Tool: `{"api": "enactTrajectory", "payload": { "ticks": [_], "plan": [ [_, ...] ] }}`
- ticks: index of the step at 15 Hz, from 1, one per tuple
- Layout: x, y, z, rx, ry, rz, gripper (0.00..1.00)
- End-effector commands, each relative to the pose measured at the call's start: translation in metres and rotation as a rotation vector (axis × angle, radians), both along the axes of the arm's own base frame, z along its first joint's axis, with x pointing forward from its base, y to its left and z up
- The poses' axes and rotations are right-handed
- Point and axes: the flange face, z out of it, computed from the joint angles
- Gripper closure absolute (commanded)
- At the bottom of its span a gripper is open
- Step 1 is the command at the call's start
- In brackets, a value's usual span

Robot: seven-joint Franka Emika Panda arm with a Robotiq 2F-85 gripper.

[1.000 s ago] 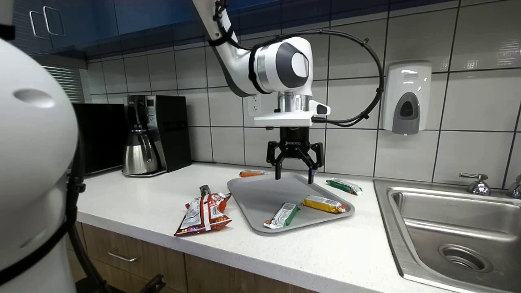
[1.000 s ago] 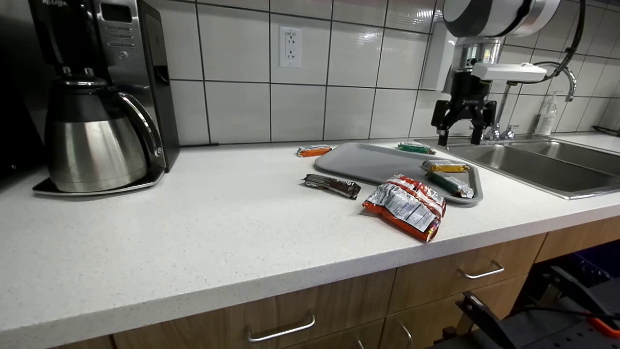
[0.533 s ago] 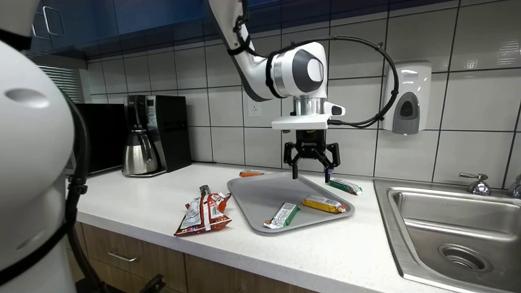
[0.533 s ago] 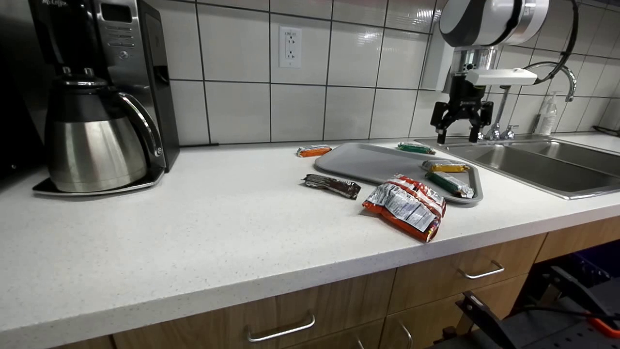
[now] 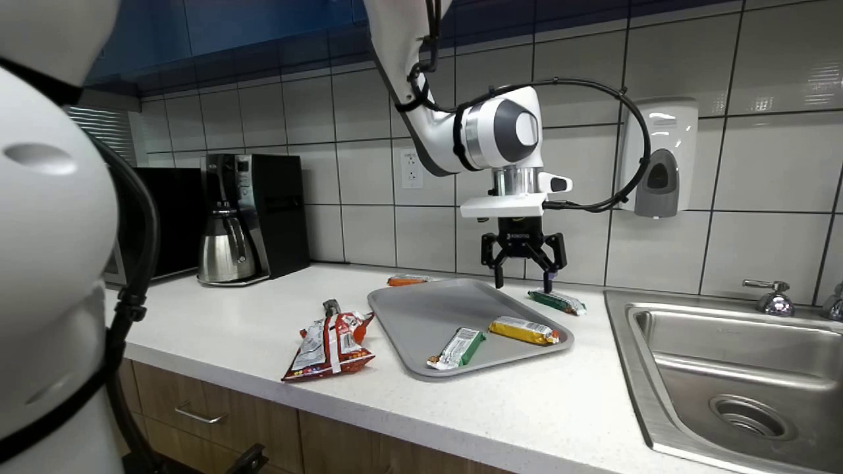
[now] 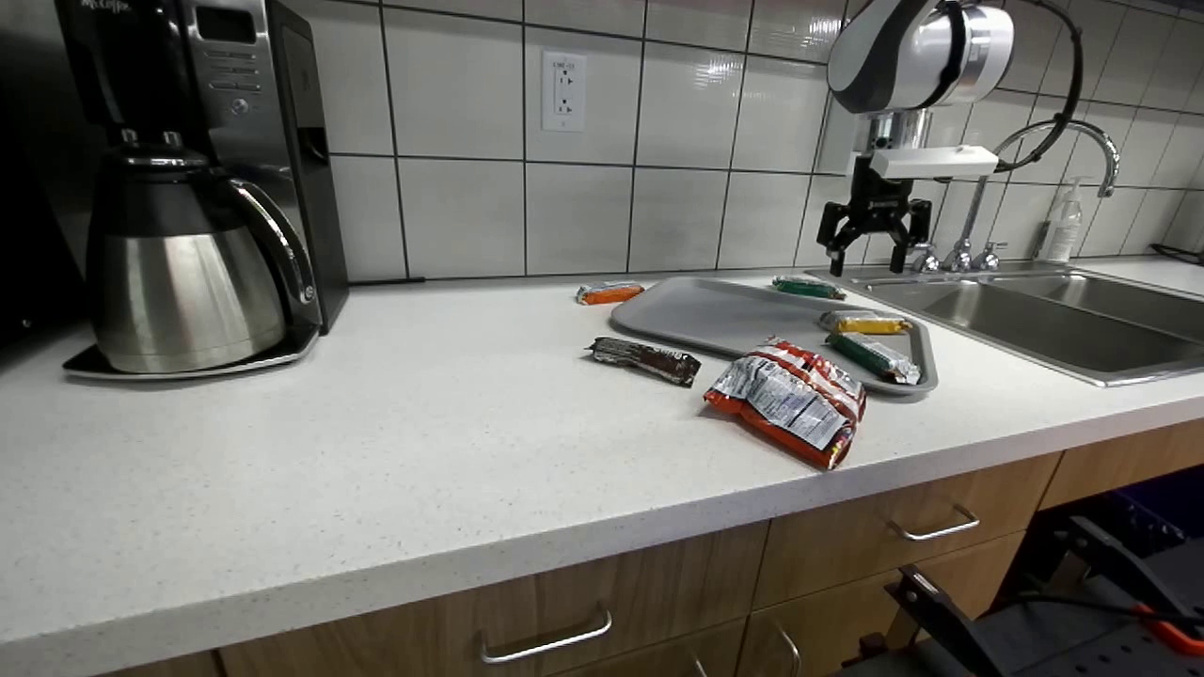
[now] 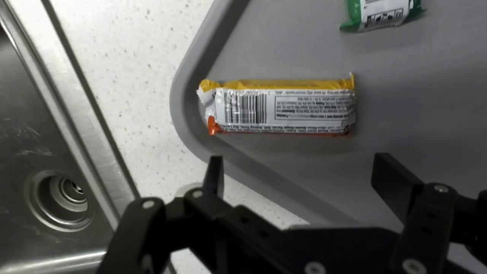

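Overall, a white robot arm (image 5: 484, 138) carries its gripper (image 5: 523, 284) pointing straight down above the wall-facing side of a grey tray (image 5: 428, 316); the jaws stand wide apart, and in the wrist view the tray's rim crosses the gap between them; ahead of them in that view, a yellow-wrapped bar (image 7: 285, 106) rests on the tray near one corner, its barcoded label facing up and one crimped end close to the rim; a green-and-white bar (image 5: 458, 347) lies on the tray near it. Just off the tray, toward the tiled wall (image 6: 451, 216), lies a second green bar (image 5: 557, 302), near and below the gripper in both exterior views; an orange-wrapped bar (image 6: 609, 293) lies on the white tabletop (image 6: 423, 423) at the tray's end away from the steel sink (image 5: 724, 375). Along the front side lie a brown-wrapped bar (image 6: 644, 360) and a red snack bag (image 6: 790, 404), the latter close to the tabletop's edge; a coffee maker (image 5: 283, 217) with a steel carafe (image 6: 188, 291) stands well apart from the tray.
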Motion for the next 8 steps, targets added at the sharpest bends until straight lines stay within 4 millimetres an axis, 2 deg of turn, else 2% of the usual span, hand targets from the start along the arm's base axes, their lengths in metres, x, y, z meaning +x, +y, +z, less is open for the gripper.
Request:
{"api": "enactTrajectory", "payload": {
  "ticks": [1,8],
  "plan": [
    [0.032,-0.011,-0.004,-0.015,-0.026,-0.088,0.0],
    [0.076,-0.022,-0.016,-0.023,-0.063,-0.263,0.0]
  ]
}}
